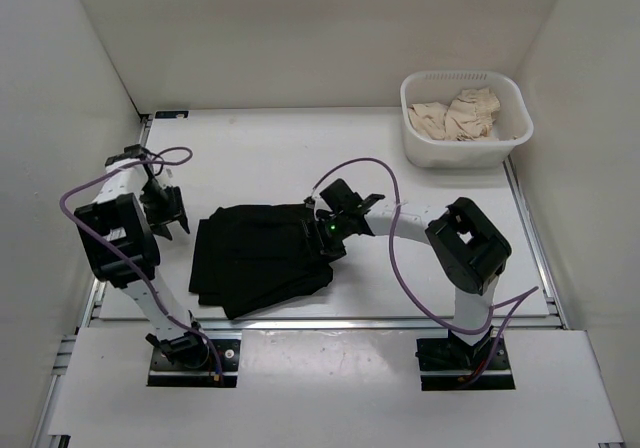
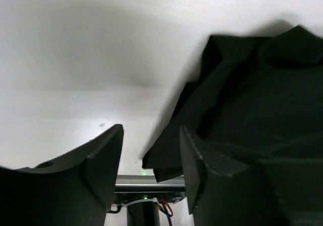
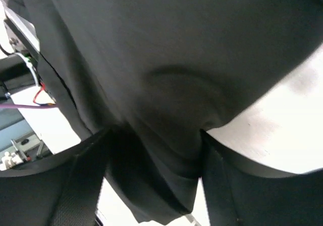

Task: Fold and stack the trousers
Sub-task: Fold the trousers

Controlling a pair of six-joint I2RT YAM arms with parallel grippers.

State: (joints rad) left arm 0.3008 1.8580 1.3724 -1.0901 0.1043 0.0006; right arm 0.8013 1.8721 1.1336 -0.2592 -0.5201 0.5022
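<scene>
Black trousers (image 3: 176, 59) are filling the gap between the right gripper's (image 3: 154, 135) spread fingers, a soft fold of the fabric sitting right between the tips. The left gripper (image 2: 151, 135) is hovering with its jaws parted and nothing between them, the trousers' near corner lying just beside its right finger on the white table (image 1: 270, 158). Well beyond the right gripper, a white basket (image 1: 450, 153) is holding crumpled beige cloth (image 1: 460, 113).
</scene>
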